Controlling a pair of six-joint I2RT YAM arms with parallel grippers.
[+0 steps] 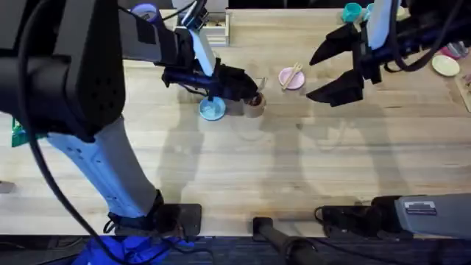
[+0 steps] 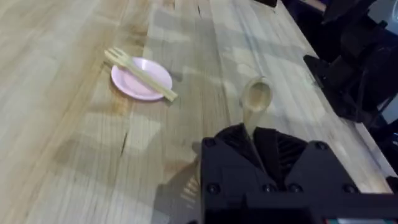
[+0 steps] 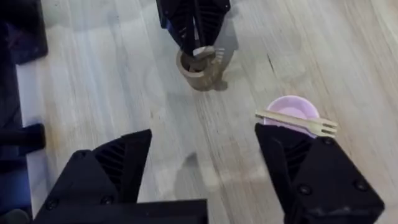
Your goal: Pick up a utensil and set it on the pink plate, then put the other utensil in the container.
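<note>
Resting across the pink plate (image 1: 291, 78), the fork (image 1: 291, 74) overhangs both rims; plate sits on the bench (image 1: 243, 162), well apart from the brown cup (image 1: 254, 104); left pincer (image 1: 251, 91) pinches the spoon (image 2: 255, 99) by its handle, bowl outward, right over the cup; right pincer (image 1: 335, 68) spread wide, hanging just beside the plate; light blue plate (image 1: 212, 110) near the cup.
</note>
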